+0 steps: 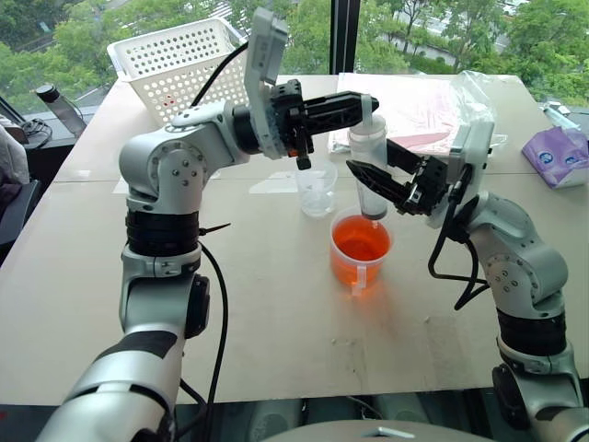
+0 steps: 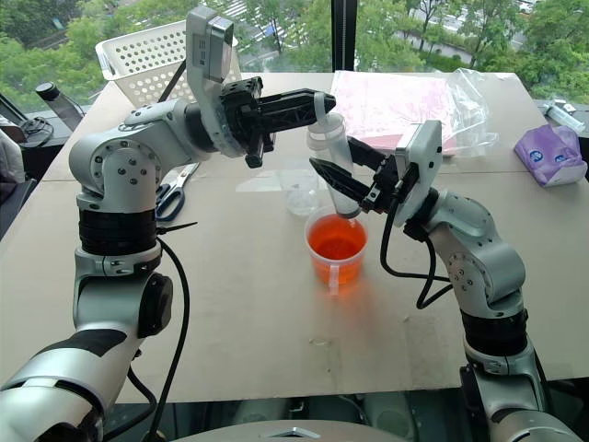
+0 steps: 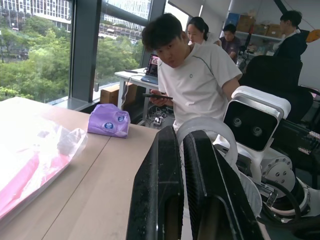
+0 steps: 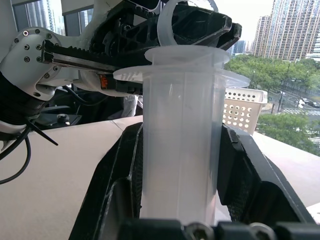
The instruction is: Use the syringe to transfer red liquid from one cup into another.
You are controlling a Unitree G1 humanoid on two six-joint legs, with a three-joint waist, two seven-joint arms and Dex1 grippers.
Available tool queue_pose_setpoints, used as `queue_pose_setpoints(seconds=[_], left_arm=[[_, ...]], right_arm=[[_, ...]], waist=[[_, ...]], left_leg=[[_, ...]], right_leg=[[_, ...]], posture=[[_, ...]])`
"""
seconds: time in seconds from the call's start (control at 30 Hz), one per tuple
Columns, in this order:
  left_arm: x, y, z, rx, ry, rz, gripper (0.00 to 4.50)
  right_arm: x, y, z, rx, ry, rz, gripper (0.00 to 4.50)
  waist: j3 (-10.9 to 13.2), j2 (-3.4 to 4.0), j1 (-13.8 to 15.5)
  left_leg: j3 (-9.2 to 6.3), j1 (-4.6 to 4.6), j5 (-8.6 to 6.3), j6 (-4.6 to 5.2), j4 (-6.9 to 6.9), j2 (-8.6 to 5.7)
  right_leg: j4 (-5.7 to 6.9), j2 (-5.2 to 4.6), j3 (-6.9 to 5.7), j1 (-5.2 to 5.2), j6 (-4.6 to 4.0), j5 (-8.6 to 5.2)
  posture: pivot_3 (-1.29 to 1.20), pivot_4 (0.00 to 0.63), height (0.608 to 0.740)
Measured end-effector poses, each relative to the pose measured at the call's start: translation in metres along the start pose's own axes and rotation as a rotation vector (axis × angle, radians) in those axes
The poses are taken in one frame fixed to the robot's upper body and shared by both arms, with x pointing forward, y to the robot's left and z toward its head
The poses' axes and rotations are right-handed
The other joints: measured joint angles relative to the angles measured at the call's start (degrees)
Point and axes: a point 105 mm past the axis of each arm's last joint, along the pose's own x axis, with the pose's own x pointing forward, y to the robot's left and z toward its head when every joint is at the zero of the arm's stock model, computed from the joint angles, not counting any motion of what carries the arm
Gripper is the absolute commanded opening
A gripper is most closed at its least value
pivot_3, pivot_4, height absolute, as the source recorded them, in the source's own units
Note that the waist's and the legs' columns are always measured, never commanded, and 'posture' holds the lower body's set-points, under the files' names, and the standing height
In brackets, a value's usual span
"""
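Two end effectors on one syringe (image 1: 370, 157). Right end effector (image 1: 368, 184) clamped across the clear barrel, fingers either side, barrel upright between them in the right wrist view. Left end effector (image 1: 361, 108) reaching in level from the left, fingers pinched shut on the white plunger head at the top. Short tip pointing down, dipped into or just over the red liquid (image 1: 360, 241); contact with the liquid hard to tell from above. Barrel looks clear, no red visible inside.

Wider handled cup (image 1: 361, 250) directly beneath, roughly half full, handle tab facing the near edge of the surface (image 1: 276, 341). Small plain cup (image 1: 317, 189) just beside it on the far left side, apparently empty, standing clear of both arms.

Handling notes: syringe light, rigid, smooth plastic, likely slick; barrel grip best kept mid-length below the flange so the flange stops upward slip while the plunger is drawn. Plunger head the only fair hold for pulling; straight axial pull needed, any sideways load apt to tilt the tip. Both cups thin, light, easily tipped by a nudge; small cup more so.

Farther out: white basket (image 1: 175, 57) at the far left corner, pink sheet in a plastic bag (image 1: 433, 106) far right, purple tissue pack (image 1: 561, 155) at the right edge. Person (image 3: 195, 80) visible beyond the surface in the left wrist view.
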Motion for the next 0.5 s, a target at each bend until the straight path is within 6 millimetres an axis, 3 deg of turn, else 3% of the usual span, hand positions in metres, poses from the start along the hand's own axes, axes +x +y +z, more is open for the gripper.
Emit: queue_pose_setpoints(seconds=[0.13,0.17,0.2,0.3,0.5], left_arm=[[0.001,0.000,-0.002,0.002,0.010,0.000,0.03],[0.001,0.000,-0.002,0.002,0.014,0.000,0.00],[0.002,0.000,-0.003,0.002,0.018,0.001,0.00],[0.007,-0.002,-0.003,0.009,0.027,-0.018,0.00],[0.007,-0.005,-0.001,0.016,0.031,-0.039,0.00]], right_arm=[[-0.001,0.000,-0.002,0.019,0.009,0.002,1.53],[-0.002,0.000,-0.002,0.024,0.016,0.003,2.55],[-0.003,0.001,-0.002,0.026,0.024,0.008,2.82],[0.000,0.008,-0.007,0.059,0.050,0.043,4.31],[-0.002,0.012,-0.007,0.085,0.082,0.061,4.47]], waist=[[0.00,0.00,0.01],[0.00,0.00,0.01],[0.00,0.00,0.01],[0.00,0.00,0.01],[0.00,0.00,0.01]], left_leg=[[0.00,0.00,0.00,0.00,0.00,0.00],[0.00,0.00,0.00,0.00,0.00,0.00],[0.00,0.00,0.00,0.00,0.00,0.00],[0.00,0.00,0.00,0.00,0.00,0.00],[0.00,0.00,0.00,0.00,0.00,0.00]], right_leg=[[0.00,0.00,0.00,0.00,0.00,0.00],[0.00,0.00,0.00,0.00,0.00,0.00],[0.00,0.00,0.00,0.00,0.00,0.00],[0.00,0.00,0.00,0.00,0.00,0.00],[0.00,0.00,0.00,0.00,0.00,0.00]], posture=[[0.00,0.150,0.740],[0.00,0.150,0.740],[0.00,0.150,0.740],[0.00,0.150,0.740],[0.00,0.150,0.740]])
